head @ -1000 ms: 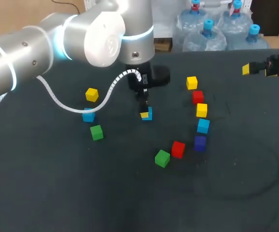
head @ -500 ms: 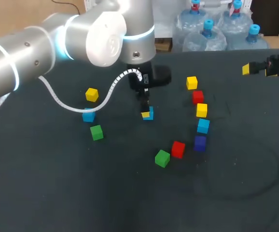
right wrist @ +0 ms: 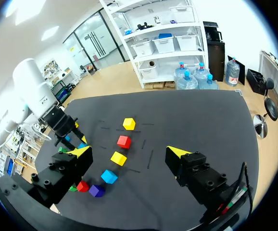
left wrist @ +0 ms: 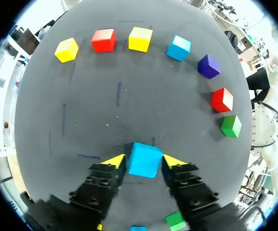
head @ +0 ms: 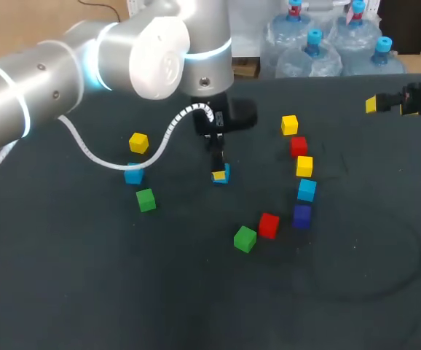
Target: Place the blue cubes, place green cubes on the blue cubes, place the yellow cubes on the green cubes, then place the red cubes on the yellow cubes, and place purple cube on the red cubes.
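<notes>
A blue cube point(left wrist: 145, 160) point(head: 225, 173) rests on the dark table point(head: 87, 277) between the fingers of my left gripper point(left wrist: 144, 161) point(head: 218, 174), which stands open with its yellow tips just off the cube's sides. Right of it lie, in an arc, a yellow cube point(left wrist: 67, 49), a red cube point(left wrist: 103, 40), a yellow cube point(left wrist: 140, 39), a blue cube point(left wrist: 179, 47), a purple cube point(left wrist: 208, 66), a red cube point(left wrist: 221, 99) and a green cube point(left wrist: 231, 125). My right gripper point(right wrist: 129, 151) point(head: 374, 104) hangs open and empty over the table's far right.
Left of my left gripper lie a yellow cube point(head: 139, 142), a blue cube point(head: 133, 174) and a green cube point(head: 146, 199). The left arm's white cable point(head: 159, 142) loops low over that side.
My left gripper's fingers have parted a little from the blue cube, which stays on the table. The right arm has not moved.
</notes>
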Available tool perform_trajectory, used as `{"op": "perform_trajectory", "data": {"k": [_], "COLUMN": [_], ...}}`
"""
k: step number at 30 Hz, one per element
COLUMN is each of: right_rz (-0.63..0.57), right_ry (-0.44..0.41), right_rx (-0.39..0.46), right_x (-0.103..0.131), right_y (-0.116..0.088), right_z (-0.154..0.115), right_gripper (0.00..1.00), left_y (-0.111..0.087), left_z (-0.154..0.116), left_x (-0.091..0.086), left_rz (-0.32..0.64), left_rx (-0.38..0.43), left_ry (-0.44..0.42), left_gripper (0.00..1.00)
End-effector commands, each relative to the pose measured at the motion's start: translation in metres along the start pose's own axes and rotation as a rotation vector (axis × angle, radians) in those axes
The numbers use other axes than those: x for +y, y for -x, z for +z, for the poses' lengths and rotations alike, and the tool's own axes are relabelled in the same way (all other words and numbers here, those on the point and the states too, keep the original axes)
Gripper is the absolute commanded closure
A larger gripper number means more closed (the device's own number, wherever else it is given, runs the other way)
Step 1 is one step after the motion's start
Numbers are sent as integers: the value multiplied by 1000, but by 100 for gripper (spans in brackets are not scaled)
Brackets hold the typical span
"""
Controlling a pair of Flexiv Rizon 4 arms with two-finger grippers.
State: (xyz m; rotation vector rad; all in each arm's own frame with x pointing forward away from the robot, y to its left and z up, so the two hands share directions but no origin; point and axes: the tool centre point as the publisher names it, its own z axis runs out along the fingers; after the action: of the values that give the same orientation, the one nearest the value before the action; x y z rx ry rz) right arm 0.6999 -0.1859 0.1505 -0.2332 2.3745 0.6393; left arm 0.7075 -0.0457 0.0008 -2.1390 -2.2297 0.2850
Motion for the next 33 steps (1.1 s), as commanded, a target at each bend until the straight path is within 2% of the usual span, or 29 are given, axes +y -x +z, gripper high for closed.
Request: {"op": "perform_trajectory", "data": {"k": [1,18,19,20,21,23,25,27,28,32,33], "right_rz": [0,0,0,0,0,0,0,0,0,0,0], "right_ry": [-3,-3,-3,-3,-3,-3,-3,-3,-3,-3,-3], "right_rx": [0,0,0,0,0,0,0,0,0,0,0], "right_x": [1,1,1,1,1,1,1,1,1,1,1], "right_y": [0,0,0,0,0,0,0,0,0,0,0], "right_z": [0,0,0,0,0,0,0,0,0,0,0], "right_gripper": [0,0,0,0,0,0,0,0,0,0,0], "left_y": [0,7,7,7,8,8,9,9,9,9,9], "left_z": [1,0,0,0,0,0,0,0,0,1,1], "left_x": [4,6,6,6,5,5,5,5,5,4,4], "left_rz": [-9,0,1,1,1,3,6,7,6,6,6], "left_rx": [2,4,4,4,4,6,6,6,6,7,7], "left_ry": [-17,-14,-13,-12,-11,-11,-10,-11,-11,-10,-10], "left_gripper": [0,0,5,26,53,55,67,69,75,80,78]}}
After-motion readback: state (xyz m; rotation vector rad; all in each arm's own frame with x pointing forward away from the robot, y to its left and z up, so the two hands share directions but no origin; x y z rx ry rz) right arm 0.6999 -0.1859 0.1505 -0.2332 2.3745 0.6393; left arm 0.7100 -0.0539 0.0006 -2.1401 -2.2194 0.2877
